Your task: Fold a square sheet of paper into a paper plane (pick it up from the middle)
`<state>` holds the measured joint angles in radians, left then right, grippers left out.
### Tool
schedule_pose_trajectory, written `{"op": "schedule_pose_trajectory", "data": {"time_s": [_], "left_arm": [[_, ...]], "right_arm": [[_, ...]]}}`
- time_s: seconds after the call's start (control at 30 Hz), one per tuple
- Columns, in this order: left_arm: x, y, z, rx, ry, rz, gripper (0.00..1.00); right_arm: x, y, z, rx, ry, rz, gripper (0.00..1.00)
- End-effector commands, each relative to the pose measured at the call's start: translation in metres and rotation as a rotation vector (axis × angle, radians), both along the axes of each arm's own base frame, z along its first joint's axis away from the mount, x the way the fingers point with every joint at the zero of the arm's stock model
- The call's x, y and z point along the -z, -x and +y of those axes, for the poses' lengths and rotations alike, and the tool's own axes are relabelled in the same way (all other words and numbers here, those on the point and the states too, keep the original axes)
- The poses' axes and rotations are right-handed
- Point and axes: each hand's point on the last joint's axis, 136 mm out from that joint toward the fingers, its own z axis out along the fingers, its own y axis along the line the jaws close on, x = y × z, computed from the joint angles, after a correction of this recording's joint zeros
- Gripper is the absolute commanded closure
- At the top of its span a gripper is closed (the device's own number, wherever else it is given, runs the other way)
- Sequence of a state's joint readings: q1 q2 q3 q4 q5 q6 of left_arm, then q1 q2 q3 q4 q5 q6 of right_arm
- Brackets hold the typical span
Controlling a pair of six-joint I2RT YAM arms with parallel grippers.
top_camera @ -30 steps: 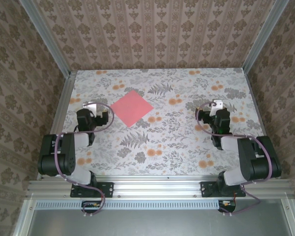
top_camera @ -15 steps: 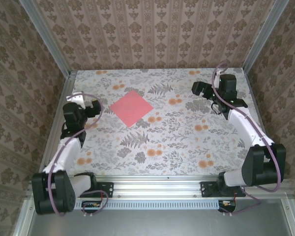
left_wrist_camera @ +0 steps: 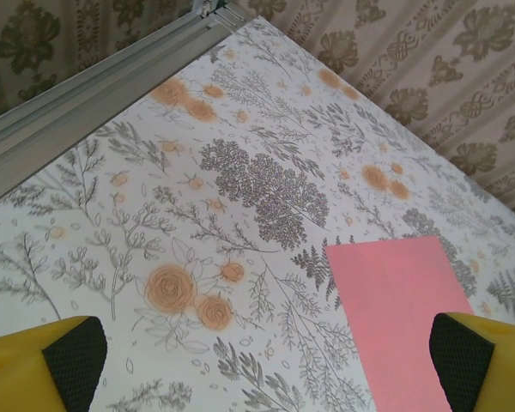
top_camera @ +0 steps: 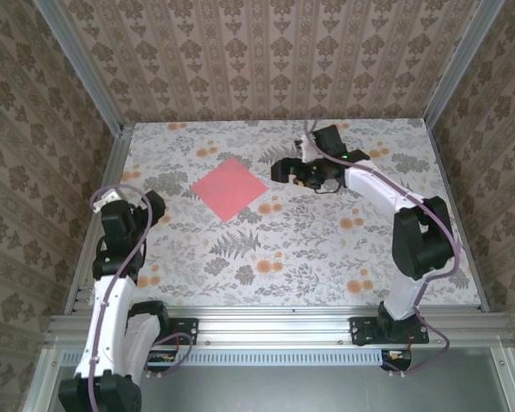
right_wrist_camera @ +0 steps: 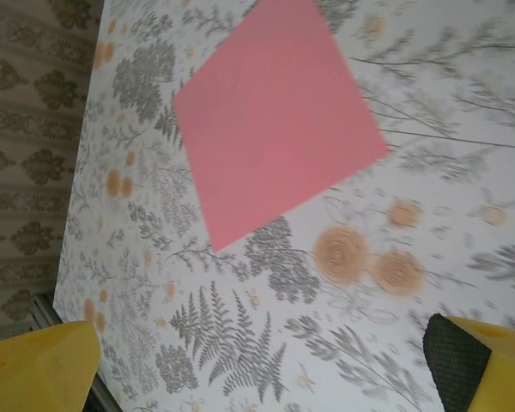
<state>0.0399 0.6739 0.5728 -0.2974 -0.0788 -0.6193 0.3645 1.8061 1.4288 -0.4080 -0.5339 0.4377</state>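
The square sheet of paper (top_camera: 230,188) is plain pink-red and lies flat on the flowered table, one corner pointing toward the arms. No paper plane is in view. My right gripper (top_camera: 279,169) hovers just right of the sheet's right corner. In the right wrist view the sheet (right_wrist_camera: 275,120) lies ahead of the open gripper (right_wrist_camera: 257,365), with nothing between its yellow fingers (right_wrist_camera: 472,360). My left gripper (top_camera: 154,204) hangs left of the sheet, a gripper's length away. It is open (left_wrist_camera: 266,352), and the sheet (left_wrist_camera: 399,318) sits by the right finger (left_wrist_camera: 463,352).
The table (top_camera: 326,249) is covered with a grey fern and orange flower print. Aluminium rails (top_camera: 107,184) and patterned walls (top_camera: 266,60) close it in on the left, right and far sides. A rail (left_wrist_camera: 86,94) also runs along the table's edge in the left wrist view.
Both arms unfolded from their resting poses. The right arm swung up and then left toward the sheet. The left arm rose and drew back toward the near left. The sheet stayed put.
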Motion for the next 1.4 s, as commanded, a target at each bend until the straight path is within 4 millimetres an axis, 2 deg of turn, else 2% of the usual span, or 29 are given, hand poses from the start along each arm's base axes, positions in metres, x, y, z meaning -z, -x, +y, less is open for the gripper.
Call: {"op": "schedule_pose_trajectory", "data": {"time_s": [0.0, 0.2, 0.23, 0.4, 0.53, 0.73, 0.8, 0.9, 1.0, 1.17, 1.37], "left_arm": [[0.012, 0.013, -0.010, 0.014, 0.097, 0.019, 0.00], [0.023, 0.006, -0.041, 0.195, 0.142, 0.095, 0.00], [0.026, 0.003, -0.047, 0.227, 0.147, 0.118, 0.00], [0.040, -0.005, -0.074, 0.358, 0.130, 0.257, 0.00], [0.044, -0.012, -0.094, 0.430, 0.077, 0.319, 0.00], [0.042, -0.023, -0.114, 0.495, 0.042, 0.329, 0.00], [0.042, -0.024, -0.119, 0.512, 0.034, 0.340, 0.00], [0.042, -0.024, -0.126, 0.531, 0.024, 0.353, 0.00], [0.043, -0.022, -0.134, 0.557, 0.015, 0.364, 0.00], [0.052, -0.017, -0.152, 0.593, -0.012, 0.393, 0.00], [0.060, -0.011, -0.175, 0.633, -0.023, 0.410, 0.00]], "right_arm": [[0.017, 0.000, 0.017, -0.023, 0.051, 0.064, 0.00], [0.037, -0.021, 0.063, -0.079, 0.033, 0.115, 0.05], [0.044, -0.020, 0.070, -0.089, 0.044, 0.142, 0.06], [0.066, -0.040, 0.104, -0.095, 0.045, 0.178, 0.06], [0.087, -0.058, 0.122, -0.077, 0.042, 0.208, 0.05], [0.124, -0.082, 0.128, -0.003, 0.069, 0.230, 0.05], [0.135, -0.083, 0.124, 0.008, 0.098, 0.249, 0.06], [0.149, -0.074, 0.106, 0.036, 0.196, 0.277, 0.08], [0.150, -0.057, 0.082, 0.060, 0.290, 0.288, 0.08], [0.145, -0.018, 0.044, 0.070, 0.373, 0.283, 0.10], [0.151, 0.040, -0.007, 0.127, 0.474, 0.334, 0.11]]}}
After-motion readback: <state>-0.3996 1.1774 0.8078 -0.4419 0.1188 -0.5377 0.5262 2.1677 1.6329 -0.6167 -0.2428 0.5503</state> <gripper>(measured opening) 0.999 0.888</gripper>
